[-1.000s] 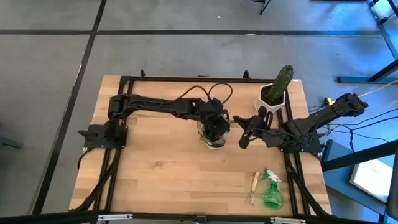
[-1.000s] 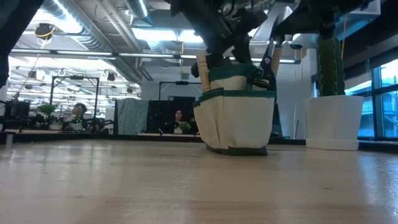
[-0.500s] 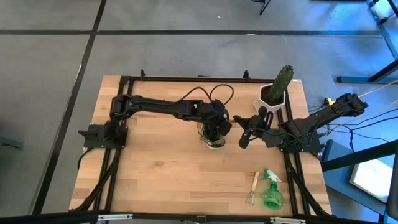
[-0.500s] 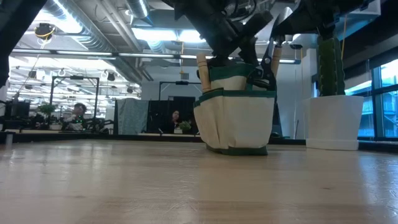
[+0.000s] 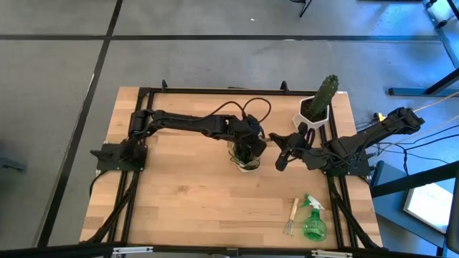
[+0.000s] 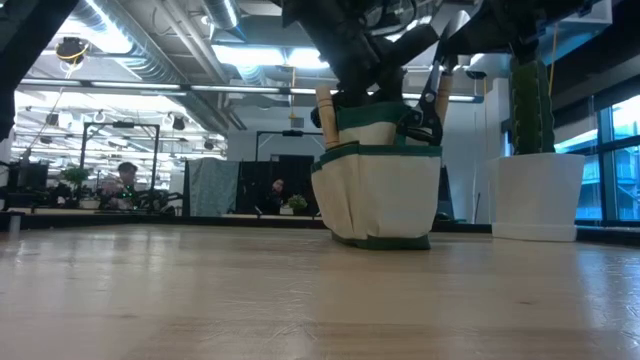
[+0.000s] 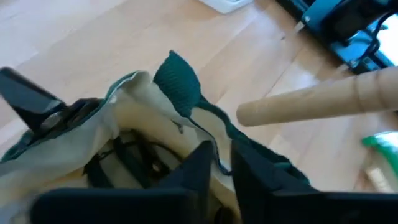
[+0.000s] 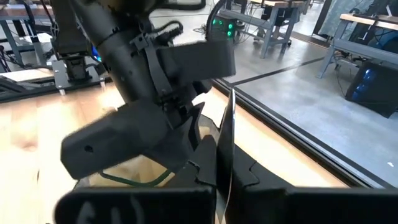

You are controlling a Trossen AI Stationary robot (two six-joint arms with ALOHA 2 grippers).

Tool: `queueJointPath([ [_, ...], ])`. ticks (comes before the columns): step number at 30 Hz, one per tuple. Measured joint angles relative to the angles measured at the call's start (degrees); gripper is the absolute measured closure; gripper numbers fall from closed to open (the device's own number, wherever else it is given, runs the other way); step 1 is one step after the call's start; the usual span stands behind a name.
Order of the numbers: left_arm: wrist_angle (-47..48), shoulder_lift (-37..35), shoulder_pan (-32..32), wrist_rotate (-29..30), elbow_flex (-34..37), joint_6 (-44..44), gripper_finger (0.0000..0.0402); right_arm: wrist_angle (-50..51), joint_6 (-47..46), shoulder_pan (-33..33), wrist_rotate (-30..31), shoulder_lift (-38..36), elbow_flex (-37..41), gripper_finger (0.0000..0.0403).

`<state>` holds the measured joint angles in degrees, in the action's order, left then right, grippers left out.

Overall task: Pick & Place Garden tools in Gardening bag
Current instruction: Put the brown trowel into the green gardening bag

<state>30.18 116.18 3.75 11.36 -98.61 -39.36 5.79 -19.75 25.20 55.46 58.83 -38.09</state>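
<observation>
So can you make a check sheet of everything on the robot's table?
Surface: wooden table, dry and tidy.
Job's things: gardening bag upright mid-table, a wooden handle and black pruners sticking out; hand fork and green spray bottle lie on the table near the front edge, on the right.
Clutter: cactus in a white pot at the back right.
Pincers: left pincer nipping the bag's green rim; right pincer shut on a garden tool's metal blade, beside the bag.
Cables: black loops on the left arm.
Surroundings: people at desks far behind.
</observation>
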Motion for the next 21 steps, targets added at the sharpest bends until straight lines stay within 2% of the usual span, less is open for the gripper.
queueJointPath([
  [2,0.1,0.0,-0.3,0.2,-0.4,1.1,0.0381,-0.7,0.0,0.0,0.0,0.0,0.0,0.0403],
  [4,-0.1,0.0,-0.6,0.3,-1.0,1.5,0.0394,-1.4,0.1,0.0,0.0,0.1,0.0,0.0403],
  [16,2.1,0.0,-1.1,1.0,-1.5,1.8,0.04,-5.3,1.8,0.0,0.0,3.1,0.0,0.0403],
  [21,1.3,0.0,-1.0,-2.2,-1.5,1.8,0.0387,-6.6,2.7,0.0,-0.1,3.1,0.0,0.0403],
])
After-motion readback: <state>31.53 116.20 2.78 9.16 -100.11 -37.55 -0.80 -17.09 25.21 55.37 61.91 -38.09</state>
